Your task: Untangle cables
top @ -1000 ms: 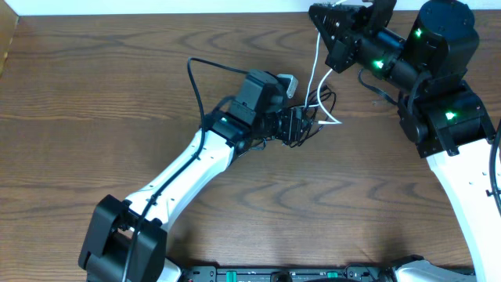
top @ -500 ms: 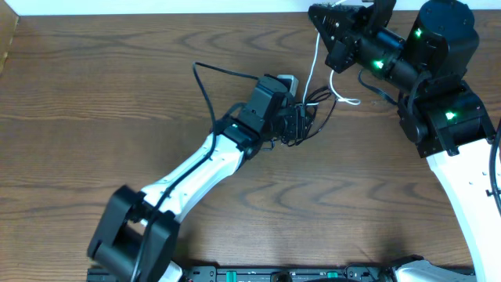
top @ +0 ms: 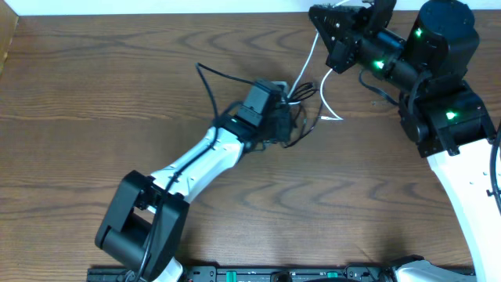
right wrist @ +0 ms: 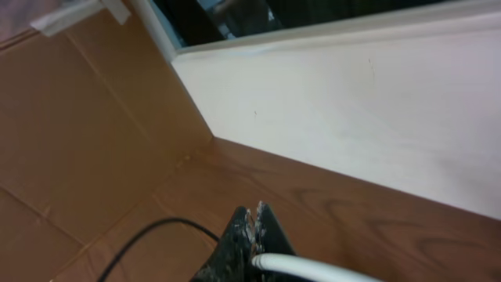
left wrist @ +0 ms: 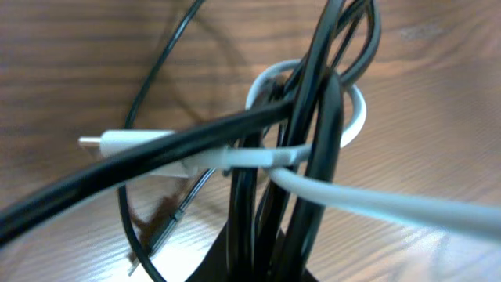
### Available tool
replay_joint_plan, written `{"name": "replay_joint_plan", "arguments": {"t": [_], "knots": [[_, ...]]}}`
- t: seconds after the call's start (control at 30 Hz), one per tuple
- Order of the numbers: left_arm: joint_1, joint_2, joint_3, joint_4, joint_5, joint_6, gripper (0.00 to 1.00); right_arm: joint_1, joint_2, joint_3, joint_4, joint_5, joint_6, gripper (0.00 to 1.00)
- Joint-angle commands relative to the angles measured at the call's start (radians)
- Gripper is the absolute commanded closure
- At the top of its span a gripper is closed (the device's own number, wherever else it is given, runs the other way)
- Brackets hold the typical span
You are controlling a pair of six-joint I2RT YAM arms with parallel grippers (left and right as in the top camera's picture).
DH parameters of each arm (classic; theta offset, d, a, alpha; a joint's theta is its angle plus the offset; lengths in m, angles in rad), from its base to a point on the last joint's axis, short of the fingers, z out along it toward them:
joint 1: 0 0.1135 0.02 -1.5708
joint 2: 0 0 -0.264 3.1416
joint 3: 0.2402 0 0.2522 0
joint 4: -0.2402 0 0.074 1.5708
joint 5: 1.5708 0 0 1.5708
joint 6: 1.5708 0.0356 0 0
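Cables (top: 304, 108) mostly tangled; left gripper (top: 283, 125) clamped on black strands (left wrist: 317, 157), right gripper (right wrist: 254, 229) pinching white cable (right wrist: 313, 269); separation barely begun.

brn wood tbl (top: 78, 117) | white wall (right wrist: 376, 102) behind | cardbd panel (right wrist: 70, 141) beside wall

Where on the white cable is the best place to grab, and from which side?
The white cable: probably its loose tail, from above on the right. That end dangles in the air, apart from the tangle; the rest runs up to the right end effector or threads through black loops.
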Motion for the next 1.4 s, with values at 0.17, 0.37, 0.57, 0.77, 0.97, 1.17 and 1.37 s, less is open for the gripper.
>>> {"name": "replay_joint_plan", "arguments": {"t": [0.17,0.37,0.57,0.77,0.97,1.17,1.37], "knots": [[0.191,-0.095,-0.008,-0.172,-0.006,0.174,0.92,-0.141,-0.05,0.013,-0.127,0.029,0.006,0.99],[0.293,-0.135,-0.008,-0.257,-0.007,0.333,0.92,-0.287,-0.053,0.013,-0.277,0.049,0.006,0.99],[0.371,-0.133,-0.008,-0.289,-0.011,0.363,0.92,-0.423,-0.052,0.013,-0.42,0.145,0.002,0.99],[0.434,-0.133,-0.008,-0.29,-0.01,0.294,0.62,-0.444,-0.032,0.001,-0.52,0.19,-0.022,0.99],[0.438,-0.133,-0.008,-0.293,0.099,0.345,0.53,-0.436,0.011,-0.002,-0.551,0.15,-0.036,0.99],[0.441,-0.133,-0.008,-0.292,0.079,0.345,0.5,-0.404,0.05,-0.002,-0.582,0.145,-0.043,0.99],[0.439,-0.133,-0.008,-0.29,0.103,0.342,0.87,-0.377,0.082,-0.002,-0.608,0.14,-0.043,0.99]]}}
